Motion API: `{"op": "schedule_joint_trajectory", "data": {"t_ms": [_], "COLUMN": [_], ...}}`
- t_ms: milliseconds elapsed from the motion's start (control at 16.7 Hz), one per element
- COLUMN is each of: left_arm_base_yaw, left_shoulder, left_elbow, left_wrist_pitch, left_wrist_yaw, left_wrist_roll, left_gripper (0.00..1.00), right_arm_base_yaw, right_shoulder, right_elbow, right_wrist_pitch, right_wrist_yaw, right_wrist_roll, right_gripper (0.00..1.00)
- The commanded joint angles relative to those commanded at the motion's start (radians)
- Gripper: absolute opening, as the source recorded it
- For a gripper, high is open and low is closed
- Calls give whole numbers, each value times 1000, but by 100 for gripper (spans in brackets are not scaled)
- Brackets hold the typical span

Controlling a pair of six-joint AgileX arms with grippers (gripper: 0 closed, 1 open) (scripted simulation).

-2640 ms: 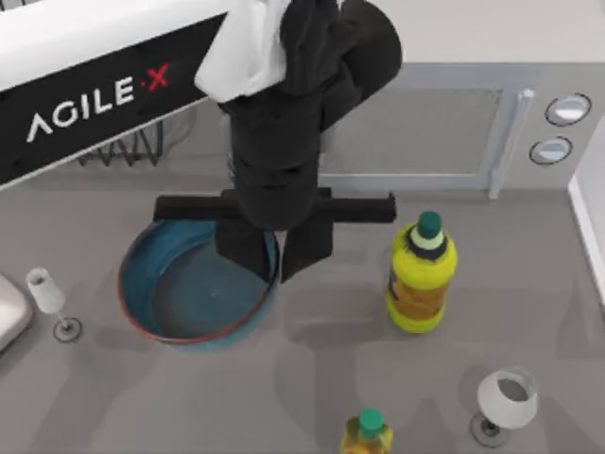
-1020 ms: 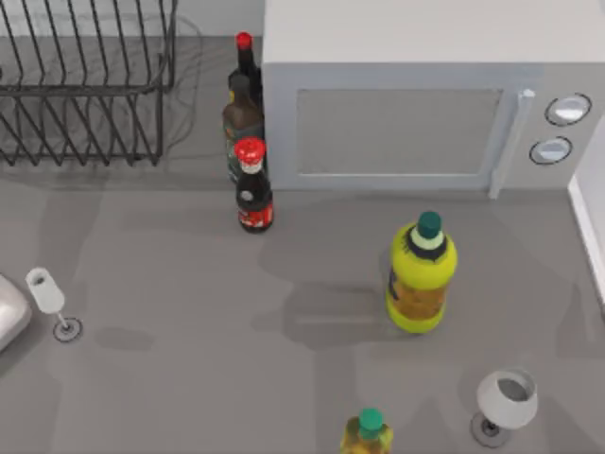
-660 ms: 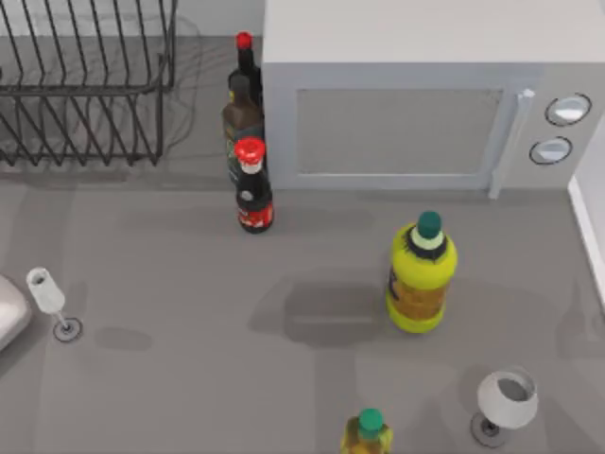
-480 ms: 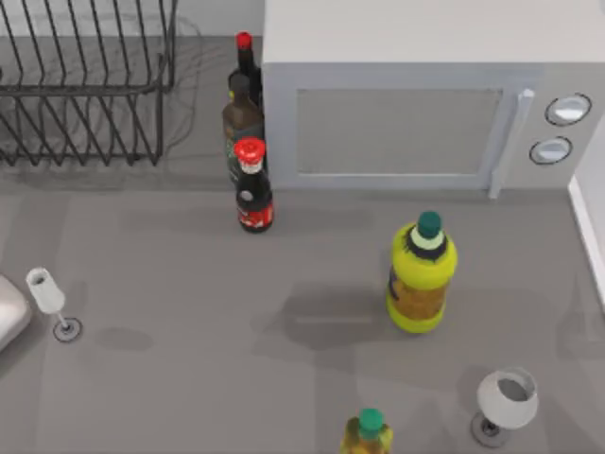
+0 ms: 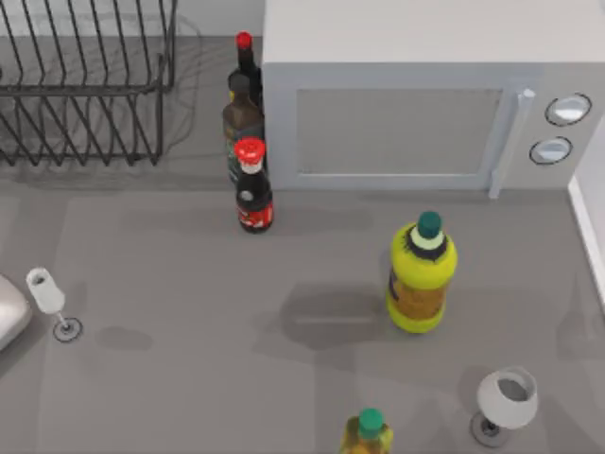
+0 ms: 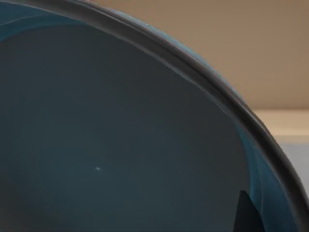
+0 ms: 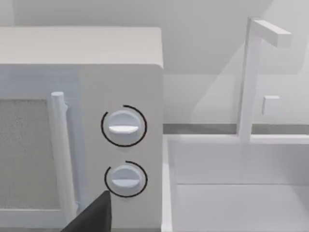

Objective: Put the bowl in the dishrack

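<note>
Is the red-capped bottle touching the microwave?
Apart. The top view shows grey table between the front red-capped bottle and the microwave.

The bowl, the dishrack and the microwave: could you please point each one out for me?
bowl (image 6: 111,145): left wrist view, on its teal inner wall.
dishrack (image 5: 90,90): top view, on its front top bar.
microwave (image 5: 397,132): top view, on its door window.

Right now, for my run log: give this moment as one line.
stage: carrying | bowl: close before left wrist camera, off table | dishrack: no bowl inside | right arm: facing microwave
</note>
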Motion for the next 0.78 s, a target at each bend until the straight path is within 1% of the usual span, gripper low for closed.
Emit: {"op": "schedule_joint_trajectory", "data": {"t_ms": [120, 300, 780], "left_arm_base_yaw": [-5, -19, -80], "left_shoulder": [53, 200, 683], "left_elbow": [-2, -15, -128], "left_wrist_pitch": [55, 211, 827], "left_wrist_yaw": [-4, -18, -72], "left_wrist_roll": [0, 0, 9], "left_gripper": [0, 0, 0], "right_arm_base_yaw": [0, 0, 0], "right_shoulder": [0, 0, 0], "right_elbow": [0, 0, 0], "right_wrist_pitch": [0, 0, 0], "right_wrist_yaw": [0, 0, 0], "right_wrist_roll": [0, 0, 0], "right_gripper": [100, 100, 100]}}
